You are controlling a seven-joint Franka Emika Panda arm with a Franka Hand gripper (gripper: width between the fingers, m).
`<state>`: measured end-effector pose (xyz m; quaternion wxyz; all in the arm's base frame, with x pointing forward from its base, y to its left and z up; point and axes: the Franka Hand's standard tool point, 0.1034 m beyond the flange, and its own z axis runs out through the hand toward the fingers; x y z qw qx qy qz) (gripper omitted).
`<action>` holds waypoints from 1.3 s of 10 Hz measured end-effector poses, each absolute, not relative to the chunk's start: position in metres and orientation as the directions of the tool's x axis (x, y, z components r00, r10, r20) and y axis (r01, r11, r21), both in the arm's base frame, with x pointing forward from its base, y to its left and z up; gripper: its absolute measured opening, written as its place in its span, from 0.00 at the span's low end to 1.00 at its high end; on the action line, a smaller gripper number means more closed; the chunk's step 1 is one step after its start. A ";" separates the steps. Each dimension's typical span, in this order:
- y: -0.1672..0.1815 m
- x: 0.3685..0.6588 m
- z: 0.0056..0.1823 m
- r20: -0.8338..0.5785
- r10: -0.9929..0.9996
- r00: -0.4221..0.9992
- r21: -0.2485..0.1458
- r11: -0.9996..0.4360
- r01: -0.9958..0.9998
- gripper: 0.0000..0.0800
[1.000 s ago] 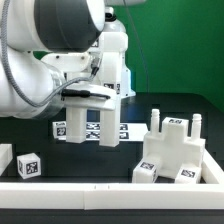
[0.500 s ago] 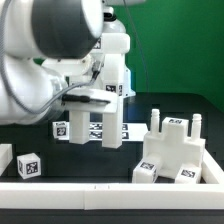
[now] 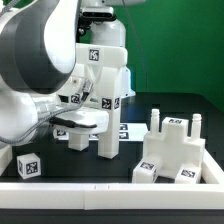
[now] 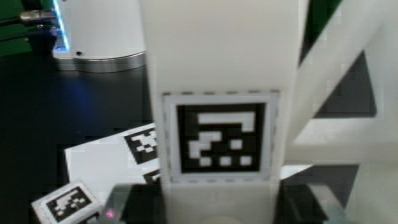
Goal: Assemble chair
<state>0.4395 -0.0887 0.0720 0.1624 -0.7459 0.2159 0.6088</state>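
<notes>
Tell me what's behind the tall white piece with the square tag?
The marker board lies behind the tall white piece, with its tags peeking out beside it. The piece covers the board's middle, so that part can't be seen.

A small tagged cube (image 3: 28, 166) sits on the black table (image 3: 95, 172), apart from the marker board (image 3: 129, 131).

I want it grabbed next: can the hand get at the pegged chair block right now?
Probably not yet: the path to the chair block looks open, but the hand seems shut on a tall tagged bar, so it is occupied.
</notes>
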 end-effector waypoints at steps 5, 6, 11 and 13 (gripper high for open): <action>-0.090 0.438 0.066 -0.978 -0.087 0.189 -0.023 -0.857 -0.514 0.35; -0.089 0.438 0.066 -0.978 -0.086 0.190 -0.024 -0.858 -0.513 0.35; -0.092 0.447 0.069 -0.968 -0.053 0.246 -0.079 -0.864 -0.496 0.80; -0.094 0.465 0.075 -0.930 -0.043 0.366 -0.143 -0.873 -0.467 0.81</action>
